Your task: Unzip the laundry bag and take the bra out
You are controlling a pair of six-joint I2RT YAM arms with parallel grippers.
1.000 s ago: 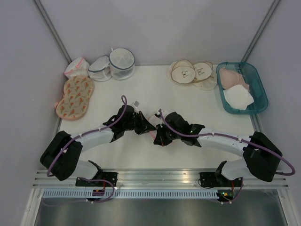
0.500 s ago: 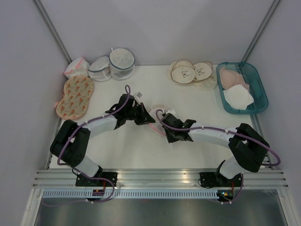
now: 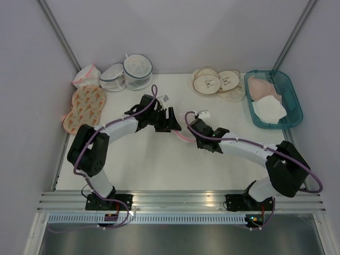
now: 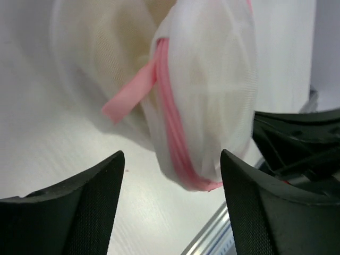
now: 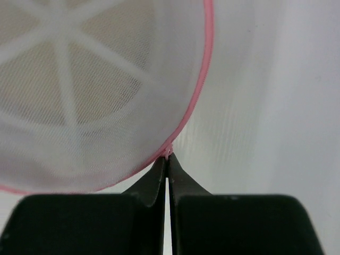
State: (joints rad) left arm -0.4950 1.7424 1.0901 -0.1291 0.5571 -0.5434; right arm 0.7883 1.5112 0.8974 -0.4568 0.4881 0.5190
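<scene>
Laundry bag (image 3: 182, 134) is sitting mid-table (image 3: 133, 164), btwn both grippers, tilted up on edge w/ pink rim (image 4: 171, 122) showing. L gripper (image 4: 171, 159) is standing wide open just short of the bag, holding nothing. R gripper (image 5: 168, 162) is pinching fully shut on the rim's edge.

Soft, even overhead light leaves the top view bright and sharp with faint shadows on the white table (image 3: 138, 164), while both wrist views show the laundry bag (image 4: 207, 90) washed-out, glaring and blurred at close range.
</scene>
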